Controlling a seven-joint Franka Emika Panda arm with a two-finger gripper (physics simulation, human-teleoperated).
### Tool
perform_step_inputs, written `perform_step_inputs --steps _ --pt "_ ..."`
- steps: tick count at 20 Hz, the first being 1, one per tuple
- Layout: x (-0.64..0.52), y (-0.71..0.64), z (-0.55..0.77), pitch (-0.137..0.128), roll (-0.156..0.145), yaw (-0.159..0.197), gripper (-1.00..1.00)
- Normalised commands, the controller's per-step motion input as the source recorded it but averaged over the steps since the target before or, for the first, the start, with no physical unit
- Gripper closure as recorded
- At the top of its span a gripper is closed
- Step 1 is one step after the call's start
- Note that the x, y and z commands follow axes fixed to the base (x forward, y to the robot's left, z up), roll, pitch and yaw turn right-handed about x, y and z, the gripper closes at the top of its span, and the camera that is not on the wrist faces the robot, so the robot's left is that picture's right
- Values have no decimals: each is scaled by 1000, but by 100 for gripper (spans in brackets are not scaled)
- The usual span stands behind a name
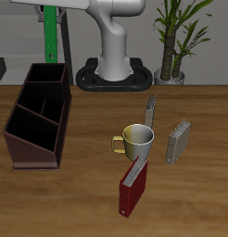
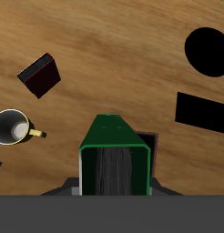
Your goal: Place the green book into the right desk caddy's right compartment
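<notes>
The green book [image 1: 51, 35] hangs upright from my gripper [image 1: 50, 9], high above the table and just behind the back end of the right desk caddy [image 1: 37, 116]. The caddy is a dark maroon open box with inner dividers, and its sections hold nothing that I can see. In the wrist view the green book [image 2: 112, 150] shows end-on with its dark grey pages, clamped in the gripper [image 2: 112, 185]. The gripper is shut on the book.
A cream mug [image 1: 136, 140] stands mid-table, with a dark-red book [image 1: 133, 187] propped in front of it and two grey books [image 1: 178, 142] [image 1: 151, 113] beside and behind it. The robot base [image 1: 114, 65] and a potted plant [image 1: 176, 42] stand at the back.
</notes>
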Motion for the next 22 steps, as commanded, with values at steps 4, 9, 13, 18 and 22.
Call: perform_step_inputs --steps 4,9,13,18,22 --pt "-275 -19 -54 14 -48 -82 100" --pt "-234 19 -28 13 -4 -47 100" --pt "-417 191 33 -36 14 13 100" --pt "-245 123 4 -20 23 13 100" --pt "-240 16 -91 -2 -8 4 100"
